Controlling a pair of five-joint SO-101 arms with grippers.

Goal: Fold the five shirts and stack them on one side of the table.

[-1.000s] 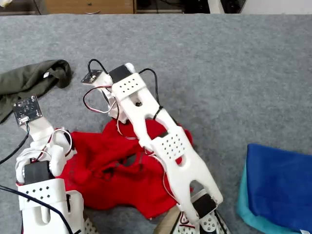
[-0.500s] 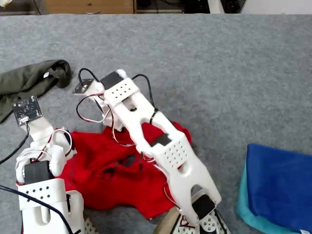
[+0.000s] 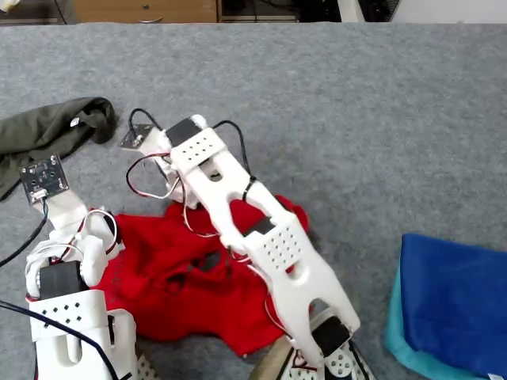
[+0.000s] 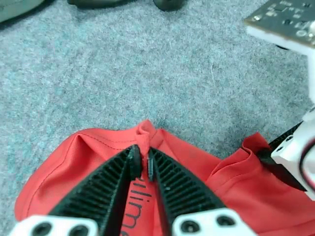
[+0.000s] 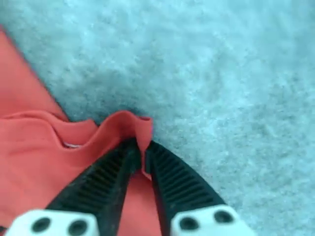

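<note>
The left arm (image 3: 70,315) is held low at the near edge of the grey felt table (image 3: 356,119). Its left gripper (image 4: 141,160) is clamped on a raised fold of the crumpled red cotton shirt (image 3: 170,289). The right arm (image 3: 265,241) is stretched diagonally across that shirt, and the right gripper (image 5: 141,150) is pinched onto a hem fold at the far edge. The shirt is seen bunched and wrinkled between both arms.

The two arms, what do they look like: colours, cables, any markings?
Both the left arm and right arm are white plastic shells with grids of small round holes, black motors at the joints, and loose red, black and white wires. Each wrist carries a small circuit board. The left gripper and right gripper have black ribbed fingers on white bases.
</note>
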